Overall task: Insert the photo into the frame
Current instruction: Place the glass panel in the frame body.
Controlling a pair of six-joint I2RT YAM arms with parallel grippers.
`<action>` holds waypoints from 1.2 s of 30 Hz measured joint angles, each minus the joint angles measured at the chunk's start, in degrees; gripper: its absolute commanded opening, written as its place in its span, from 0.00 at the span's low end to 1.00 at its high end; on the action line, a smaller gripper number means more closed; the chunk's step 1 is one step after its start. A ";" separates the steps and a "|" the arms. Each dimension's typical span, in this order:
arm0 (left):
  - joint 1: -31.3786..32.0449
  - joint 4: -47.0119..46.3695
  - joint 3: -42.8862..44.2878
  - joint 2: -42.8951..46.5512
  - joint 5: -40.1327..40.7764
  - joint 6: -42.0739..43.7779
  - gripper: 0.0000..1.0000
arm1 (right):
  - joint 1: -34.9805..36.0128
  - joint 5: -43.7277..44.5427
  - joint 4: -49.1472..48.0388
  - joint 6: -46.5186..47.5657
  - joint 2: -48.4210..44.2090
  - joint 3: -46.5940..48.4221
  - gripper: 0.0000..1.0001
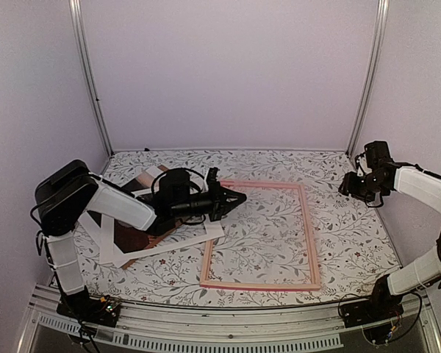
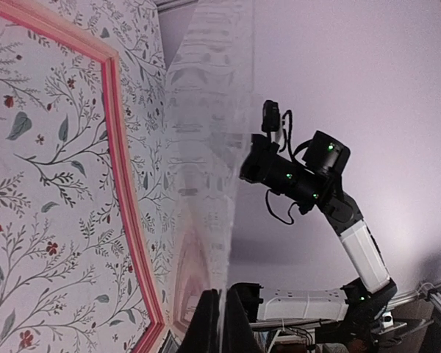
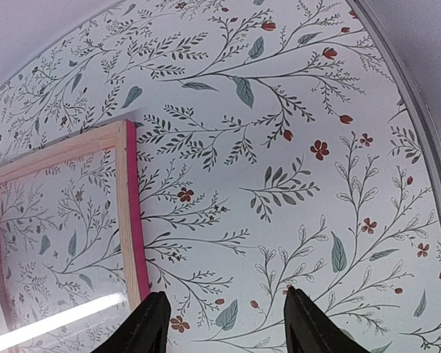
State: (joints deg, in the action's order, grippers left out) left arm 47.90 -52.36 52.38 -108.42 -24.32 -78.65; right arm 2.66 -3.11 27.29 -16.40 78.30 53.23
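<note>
Frame point(image 1: 257, 286) lies flat; left pincer point(image 1: 239, 197) grips clear sheet point(image 2: 206, 169).

Table top point(image 1: 353, 243) — white covering printed with a vine pattern of grey-green leaves and small red flowers. Plain pale lilac walls point(image 1: 228, 73) enclose it at 9, 12 and 3 o'clock. Aluminium uprights point(image 1: 90, 81) stand at the 11 and 1 o'clock corners. Metal rail point(image 1: 228, 318) runs along 6 o'clock. Lighting — even, diffuse.
</note>
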 measured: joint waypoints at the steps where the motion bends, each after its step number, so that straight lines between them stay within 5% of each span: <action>1: 0.00 0.83 0.28 -0.81 0.44 0.20 0.00 | 0.00 -0.26 0.09 0.11 0.00 0.00 0.56; 19: -1.14 14.71 4.39 -2.32 5.62 8.31 0.00 | 0.31 -4.55 0.13 1.09 0.74 0.00 0.55; 36: -4.46 24.24 8.59 -4.87 0.66 16.15 0.00 | 3.43 -4.98 0.13 1.33 2.75 0.00 0.55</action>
State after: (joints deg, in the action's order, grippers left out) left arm 43.44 -28.12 60.97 -113.30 -23.66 -62.50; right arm 6.09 -8.10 27.42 -15.07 81.06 53.23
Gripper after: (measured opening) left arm 0.007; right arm 0.546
